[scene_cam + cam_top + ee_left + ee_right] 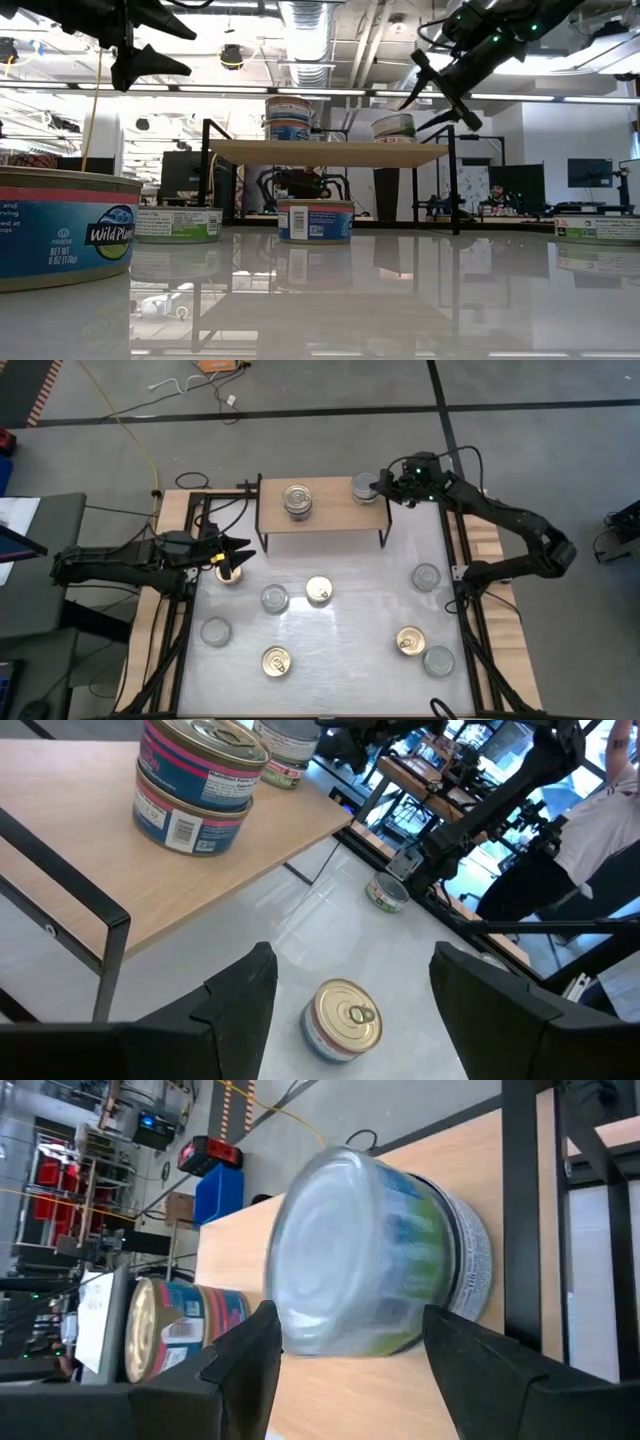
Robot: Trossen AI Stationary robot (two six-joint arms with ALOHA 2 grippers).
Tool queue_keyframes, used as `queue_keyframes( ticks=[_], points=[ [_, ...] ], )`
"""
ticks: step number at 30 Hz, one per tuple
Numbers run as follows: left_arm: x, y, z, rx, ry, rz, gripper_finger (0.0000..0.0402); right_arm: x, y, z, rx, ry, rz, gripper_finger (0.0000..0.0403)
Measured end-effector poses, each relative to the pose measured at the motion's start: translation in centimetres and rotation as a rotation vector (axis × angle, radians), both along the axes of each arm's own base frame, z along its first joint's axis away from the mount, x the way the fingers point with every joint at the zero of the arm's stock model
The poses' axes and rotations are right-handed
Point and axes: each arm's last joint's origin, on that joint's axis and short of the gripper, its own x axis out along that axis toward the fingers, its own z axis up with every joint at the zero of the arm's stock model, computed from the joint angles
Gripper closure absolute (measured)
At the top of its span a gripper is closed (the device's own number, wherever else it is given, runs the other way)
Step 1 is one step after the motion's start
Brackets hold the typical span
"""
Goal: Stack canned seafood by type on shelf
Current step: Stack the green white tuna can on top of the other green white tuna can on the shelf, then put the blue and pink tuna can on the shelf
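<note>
Light-wood shelf point(325, 512) carries a two-high stack of gold-lid tins point(297, 499) mid-board and another of silver-lid tins point(364, 488) at its right end. Right gripper point(381, 488) is hovering at that silver-lid stack, fingers spread on either side of it and, as far as can be judged, not clamped. Left gripper point(232, 554) is held over a gold-lid tin point(229, 572) near the table's left edge, fingers spread, nothing pinched. Seven more tins are scattered on the white table point(350, 650).

Risks, as judged:
- silver-lid stack sits close to the shelf edge; it could be nudged off if the right fingers are dragged sideways on retreat.
- the left grasp could slip if the descent is off-centre on the smooth round wall.
- the gold stack could be toppled by a careless third placement.
</note>
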Motion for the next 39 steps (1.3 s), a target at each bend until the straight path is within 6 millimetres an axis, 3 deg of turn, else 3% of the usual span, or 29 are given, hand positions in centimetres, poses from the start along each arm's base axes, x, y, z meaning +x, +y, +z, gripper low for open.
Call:
queue_keyframes(
  ticks=[10, 22, 26, 30, 39],
  points=[
    [0.0, 0.0, 0.0, 0.000, 0.000, 0.000, 0.0151, -1.5, 1.6, 1.3, -0.032, 0.033, 0.011, 0.0138],
    [0.0, 0.0, 0.2, 0.008, -0.019, -0.001, 0.0151, -0.5, 5.6, 2.9, -0.167, 0.044, 0.152, 0.0138],
    [0.1, 0.0, 0.1, 0.006, -0.015, -0.001, 0.0151, 0.2, 7.2, 2.4, -0.161, 0.107, 0.180, 0.0138],
    [0.7, -0.1, -0.2, -0.028, 0.005, -0.001, 0.0151, 0.0, 9.2, 1.0, -0.105, 0.284, 0.158, 0.0138],
    [4.0, -1.6, -2.5, -0.143, 0.123, 0.035, 0.0162, -0.7, 13.7, -0.7, -0.023, 0.530, 0.172, 0.0138]
  ],
)
